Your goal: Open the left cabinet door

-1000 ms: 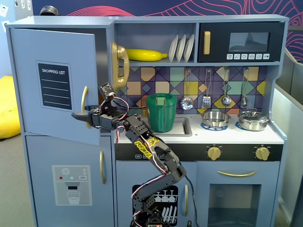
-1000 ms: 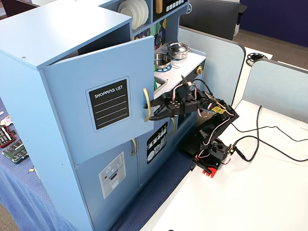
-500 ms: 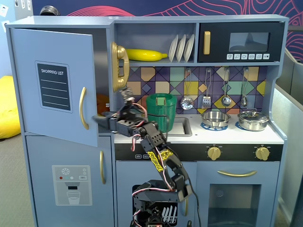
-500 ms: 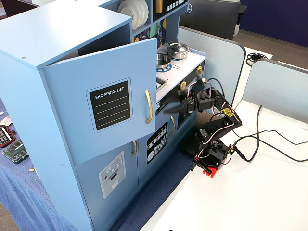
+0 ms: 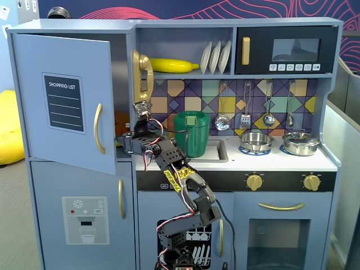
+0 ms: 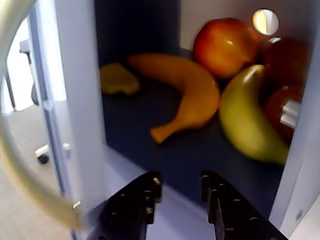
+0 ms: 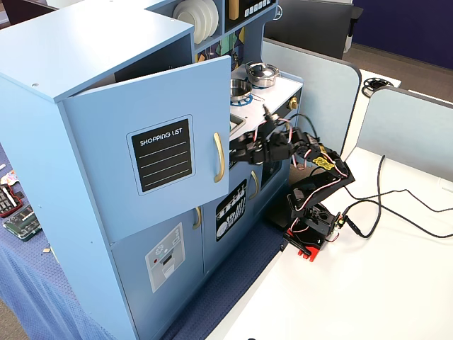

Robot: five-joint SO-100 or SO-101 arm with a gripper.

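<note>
The left cabinet door with its "SHOPPING LIST" panel stands partly open, swung out towards the left in a fixed view; it also shows in the other fixed view. Its curved gold handle shows blurred at the left of the wrist view. My gripper is just right of the door's free edge, at the cabinet opening. In the wrist view the gripper is open and empty, with the door edge to its left. It points into the dark cabinet inside.
Inside the cabinet lie an orange toy banana, a red-orange apple and a yellow banana. Below is the dispenser-graphic door. A green pitcher is right of the arm and a gold phone is above the gripper. Cables cross the white table.
</note>
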